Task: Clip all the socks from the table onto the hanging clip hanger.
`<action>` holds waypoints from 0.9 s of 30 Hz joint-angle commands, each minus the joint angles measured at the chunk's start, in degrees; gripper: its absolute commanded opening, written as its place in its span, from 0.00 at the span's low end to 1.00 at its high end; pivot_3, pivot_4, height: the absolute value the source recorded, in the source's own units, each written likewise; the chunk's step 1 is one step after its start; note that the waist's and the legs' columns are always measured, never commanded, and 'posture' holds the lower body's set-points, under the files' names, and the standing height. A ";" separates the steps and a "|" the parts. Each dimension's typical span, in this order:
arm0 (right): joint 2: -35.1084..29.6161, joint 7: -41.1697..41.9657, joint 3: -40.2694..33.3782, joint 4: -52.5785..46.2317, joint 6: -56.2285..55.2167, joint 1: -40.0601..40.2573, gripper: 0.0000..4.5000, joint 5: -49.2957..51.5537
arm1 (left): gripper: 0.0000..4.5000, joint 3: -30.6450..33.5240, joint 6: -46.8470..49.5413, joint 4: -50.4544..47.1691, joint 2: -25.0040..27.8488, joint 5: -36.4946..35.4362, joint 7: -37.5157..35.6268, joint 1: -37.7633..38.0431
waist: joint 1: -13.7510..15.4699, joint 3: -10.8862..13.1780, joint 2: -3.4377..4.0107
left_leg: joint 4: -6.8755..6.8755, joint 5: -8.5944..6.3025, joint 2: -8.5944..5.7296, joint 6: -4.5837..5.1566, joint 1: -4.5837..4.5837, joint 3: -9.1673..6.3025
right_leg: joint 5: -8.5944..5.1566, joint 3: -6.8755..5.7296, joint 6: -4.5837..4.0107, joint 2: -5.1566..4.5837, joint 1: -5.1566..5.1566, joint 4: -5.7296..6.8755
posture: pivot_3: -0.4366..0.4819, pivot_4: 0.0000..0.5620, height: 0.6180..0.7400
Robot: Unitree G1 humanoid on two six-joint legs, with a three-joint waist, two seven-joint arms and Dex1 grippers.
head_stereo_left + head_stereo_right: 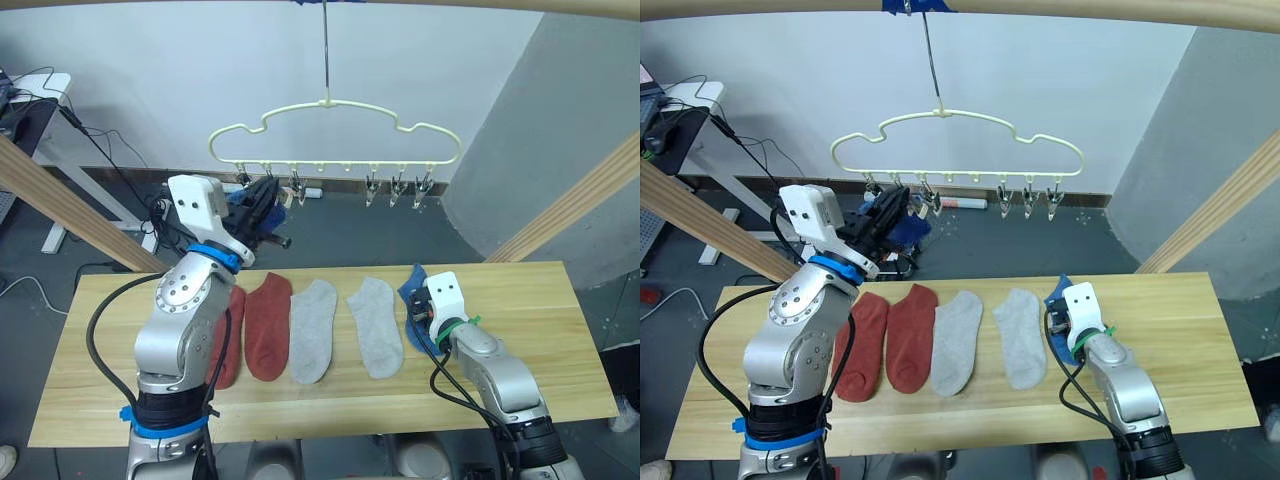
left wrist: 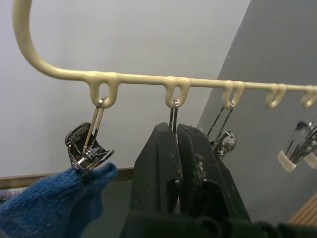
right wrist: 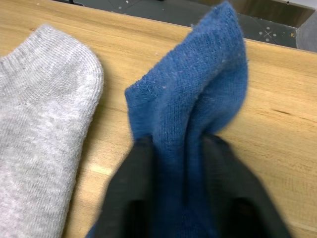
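The pale-yellow clip hanger (image 1: 330, 105) hangs above the table's (image 1: 540, 330) far edge. My left gripper (image 1: 262, 200) is raised to its left clips, fingers pressed together around the second clip's wire (image 2: 173, 111). A blue sock (image 2: 54, 198) hangs from the first clip (image 2: 86, 148) beside it. On the table lie two rust-red socks (image 1: 268, 325) (image 1: 230, 340) and two grey socks (image 1: 313, 330) (image 1: 375, 325) in a row. At the right end of the row my right gripper (image 3: 178, 144) is closing on a fold of a second blue sock (image 3: 198, 99), which rests on the wood.
Three empty clips (image 1: 397, 190) hang at the hanger's right end. Slanted wooden beams (image 1: 60, 205) (image 1: 580, 200) flank the table and a wooden rail (image 1: 560, 8) runs overhead. A desk with cables (image 1: 30, 100) stands at the back left.
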 commanded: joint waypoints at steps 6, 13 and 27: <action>-9.07 8.15 3.81 -7.86 -4.85 1.09 0.00 -3.25 | 0.00 5.38 8.39 -5.14 2.56 -13.08 -1.30 -2.75 | 0.19 0.22 0.01 | -0.02 0.00 -0.02 0.00 -0.03 0.00 | 0.00 -0.01 0.01 0.00 0.00 -0.04 | 0.28 0.65 1.00; -15.30 18.40 14.98 -15.06 -13.99 -6.93 0.00 -8.93 | 0.00 7.33 14.81 -6.32 4.41 -19.68 0.62 -4.50 | -0.49 0.68 -0.01 | -0.03 0.00 0.02 -0.01 0.00 -0.01 | 0.00 -0.02 0.05 0.08 -0.02 -0.03 | 0.28 0.65 1.00; -1.94 18.55 21.27 -7.51 -16.87 -19.59 0.00 -13.66 | 0.00 7.27 15.67 -7.98 7.24 -20.64 1.75 -3.33 | 0.18 0.75 -0.03 | -0.02 0.17 -0.01 -0.32 -0.07 -0.08 | 0.01 -0.07 0.03 -0.06 -0.05 -0.04 | 0.30 0.62 1.00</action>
